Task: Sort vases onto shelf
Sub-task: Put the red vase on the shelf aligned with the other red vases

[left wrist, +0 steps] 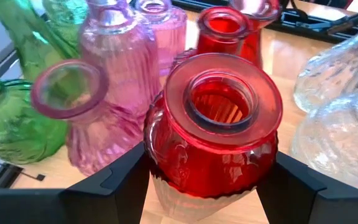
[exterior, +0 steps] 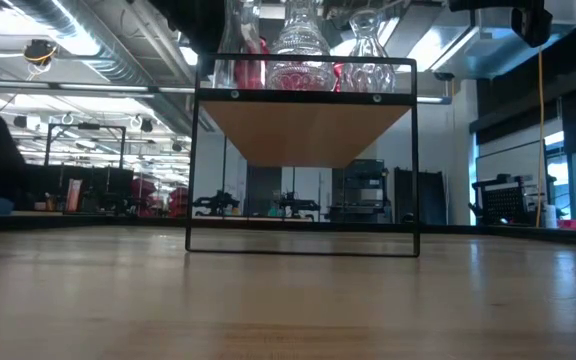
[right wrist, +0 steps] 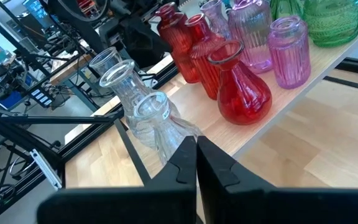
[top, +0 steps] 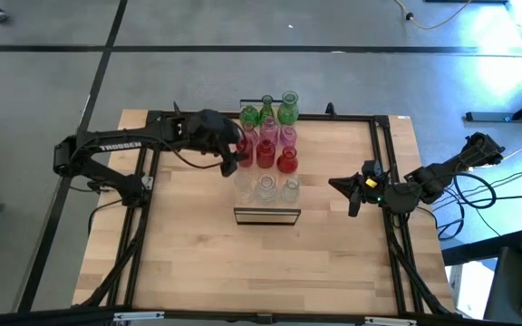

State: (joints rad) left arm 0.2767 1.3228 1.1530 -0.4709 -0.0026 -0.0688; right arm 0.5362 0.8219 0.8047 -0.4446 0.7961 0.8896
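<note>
The shelf [top: 266, 215] stands mid-table, its long top carrying rows of vases: green [top: 279, 110] at the far end, then pink [top: 277, 134], red [top: 286, 161], and clear [top: 266, 187] at the near end. My left gripper [top: 234, 154] is at the shelf's left side, closed around a red vase [left wrist: 213, 130] at the left end of the red row. A pink vase [left wrist: 98, 118] and another red one [left wrist: 225, 31] stand close beside it. My right gripper [top: 344, 187] hangs shut to the right of the shelf, apart from it, with nothing in it. My left gripper pinches the red vase's round body [left wrist: 157, 149] between its two fingers, one on each opposite side, below the flared mouth. The fingers come slanting down from the table's left. The vase stands upright; its base is hidden, so whether it rests on the shelf cannot be told.
The shelf's dark frame [exterior: 303, 250] stands on the wooden tabletop [top: 198, 263]. A dark rail [top: 383, 163] runs along the table's edges. The clear vases [right wrist: 138, 106] stand nearest my right gripper [right wrist: 196, 149].
</note>
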